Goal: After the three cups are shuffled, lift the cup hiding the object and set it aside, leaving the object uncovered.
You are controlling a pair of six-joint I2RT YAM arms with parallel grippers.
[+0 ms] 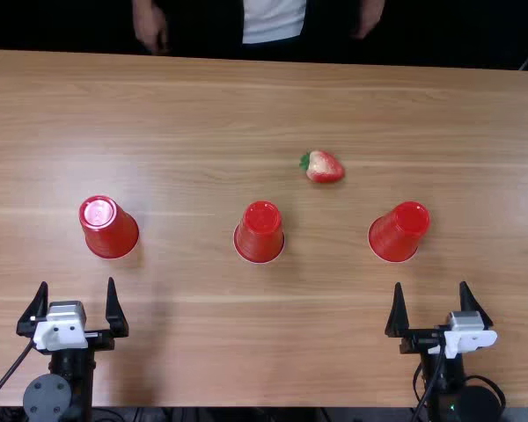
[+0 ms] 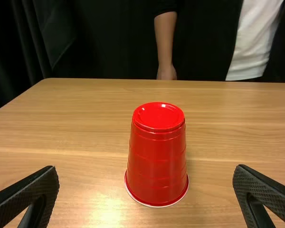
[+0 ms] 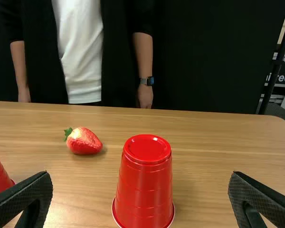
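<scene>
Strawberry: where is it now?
Top view: the strawberry lies uncovered, just right of centre, beyond the gap between the middle cup and the right cup.

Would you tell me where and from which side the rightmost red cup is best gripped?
Probably across the sidewall of the rightmost cup, mid-height, coming from the near side with the open right gripper: it stands upside down, tapering upward.

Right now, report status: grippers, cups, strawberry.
Open, empty: left gripper, right gripper. Upside down: left cup, middle cup, right cup. Uncovered strawberry beyond, between middle and right. Nothing between grippers and cups.
</scene>
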